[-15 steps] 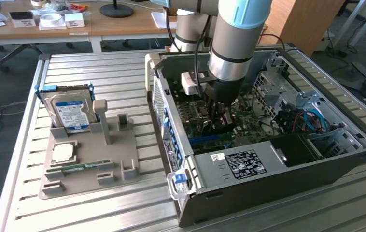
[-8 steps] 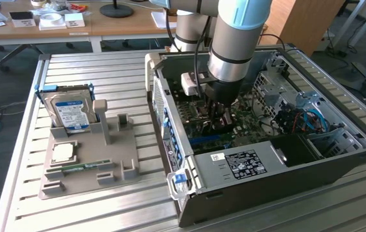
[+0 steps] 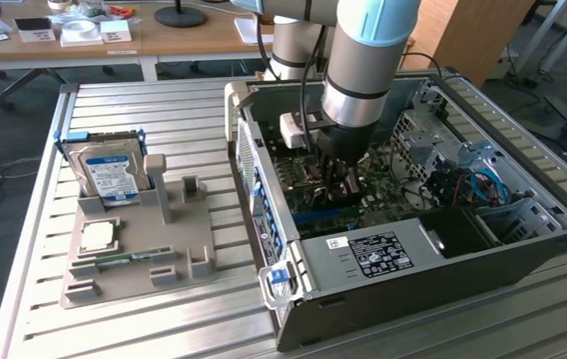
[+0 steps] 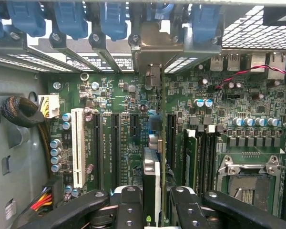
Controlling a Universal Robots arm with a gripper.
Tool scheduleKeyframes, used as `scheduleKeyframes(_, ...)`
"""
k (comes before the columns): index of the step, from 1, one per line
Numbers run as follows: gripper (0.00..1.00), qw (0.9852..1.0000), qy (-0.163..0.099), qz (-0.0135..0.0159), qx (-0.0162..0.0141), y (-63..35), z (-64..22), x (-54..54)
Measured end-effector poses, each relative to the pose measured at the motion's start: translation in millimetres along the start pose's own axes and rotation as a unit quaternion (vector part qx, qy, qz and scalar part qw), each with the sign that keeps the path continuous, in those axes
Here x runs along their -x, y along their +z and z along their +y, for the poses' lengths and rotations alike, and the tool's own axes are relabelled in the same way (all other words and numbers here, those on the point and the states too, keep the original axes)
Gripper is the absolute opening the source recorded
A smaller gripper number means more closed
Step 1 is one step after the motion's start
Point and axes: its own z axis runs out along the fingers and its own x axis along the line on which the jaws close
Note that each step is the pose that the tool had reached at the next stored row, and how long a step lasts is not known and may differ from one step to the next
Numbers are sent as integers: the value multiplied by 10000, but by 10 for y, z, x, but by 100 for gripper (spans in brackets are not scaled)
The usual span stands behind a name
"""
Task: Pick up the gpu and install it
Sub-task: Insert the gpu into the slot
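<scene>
black pincer (image 4: pixel 155 206), green gpu (image 4: pixel 151 174), white slot (image 4: pixel 77 148)

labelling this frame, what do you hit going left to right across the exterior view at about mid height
hard drive → computer case wall → gripper, down inside the case and shut on the gpu → blue cables

- HDD (image 3: pixel 109 173), silver w/ blue label, upright in a slot of the grey fixture (image 3: pixel 173 232).
- CPU chip (image 3: pixel 98 236) flat on fixture, just beside HDD.
- RAM stick (image 3: pixel 129 258) lying flat, near CPU chip.
- Slatted metal table (image 3: pixel 143 105) under fixture; wooden desk (image 3: pixel 164 37) w/ tape roll (image 3: pixel 79 28) beyond.
</scene>
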Motion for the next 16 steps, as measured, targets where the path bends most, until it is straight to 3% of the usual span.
scheduleKeyframes(16,27,10000,-1,1,0,31,24,-2)
